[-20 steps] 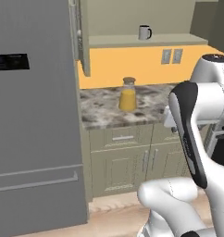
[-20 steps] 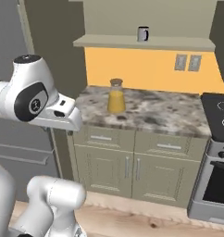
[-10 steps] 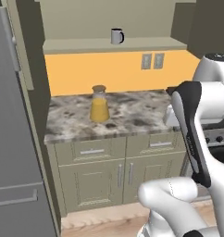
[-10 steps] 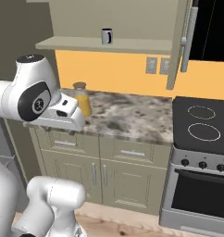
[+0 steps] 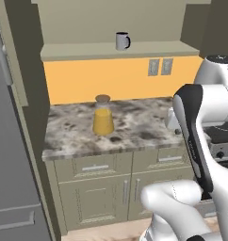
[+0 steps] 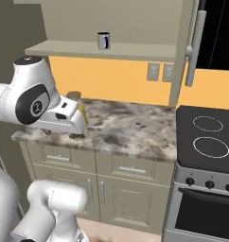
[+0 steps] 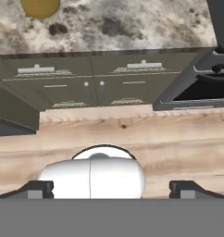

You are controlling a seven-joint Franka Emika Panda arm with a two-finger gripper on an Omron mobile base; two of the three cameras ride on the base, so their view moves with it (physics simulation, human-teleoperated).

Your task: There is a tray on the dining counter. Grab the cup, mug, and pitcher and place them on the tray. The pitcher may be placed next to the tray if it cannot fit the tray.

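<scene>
Pitcher (image 5: 103,116), clear cone of orange juice with brown cork lid, looks like the first target; empty gripper (image 7: 112,189) spread wide, probably needs moving forward toward it.

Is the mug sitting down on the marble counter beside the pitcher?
No, the mug stands on the upper shelf, well above the pitcher on the counter.

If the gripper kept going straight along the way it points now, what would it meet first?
The open gripper points down, short of the cabinets. Going straight on, it would most likely meet the wooden floor in front of the cabinet doors, not the pitcher; depth is unclear.
</scene>
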